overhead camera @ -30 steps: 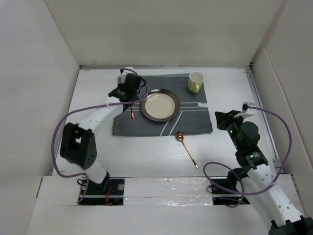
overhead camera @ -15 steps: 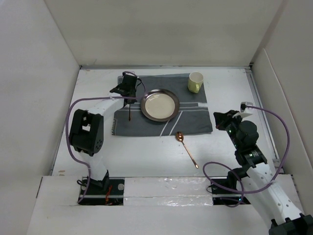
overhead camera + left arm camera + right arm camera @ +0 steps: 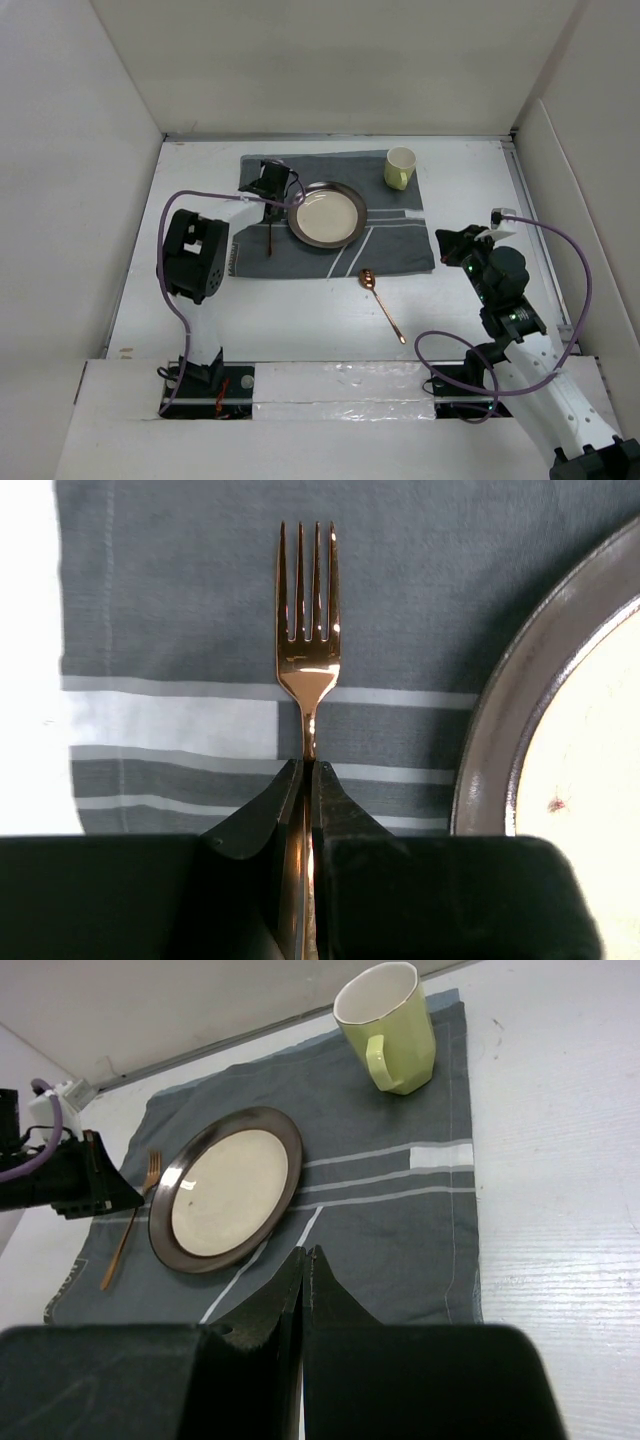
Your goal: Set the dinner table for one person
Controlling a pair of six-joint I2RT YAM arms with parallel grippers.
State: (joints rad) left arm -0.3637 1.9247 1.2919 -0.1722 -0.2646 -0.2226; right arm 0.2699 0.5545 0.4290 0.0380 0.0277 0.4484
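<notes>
**Setting mostly laid: fork in the claw, spoon not yet placed.**

The white counter (image 3: 300,320) fills the walled bay ahead of both arms, and a grey striped mat (image 3: 400,245) lies on it toward 12 o'clock. A plate (image 3: 327,213) sits on the mat, with a yellow-green mug (image 3: 400,167) at the plate's 2 o'clock; both look settled. The left claw (image 3: 306,780) is pinched shut on the neck of a copper fork (image 3: 308,630) at the plate's 9 o'clock, tines toward 12. By my reading that step needs only the release. A spoon (image 3: 382,303) lies on bare counter just off the mat's 6 o'clock edge and probably belongs at the plate's 3 o'clock. The right claw (image 3: 303,1260), closed on nothing, hangs at the plate's 4 o'clock, near the spoon. No knife shows.
</notes>
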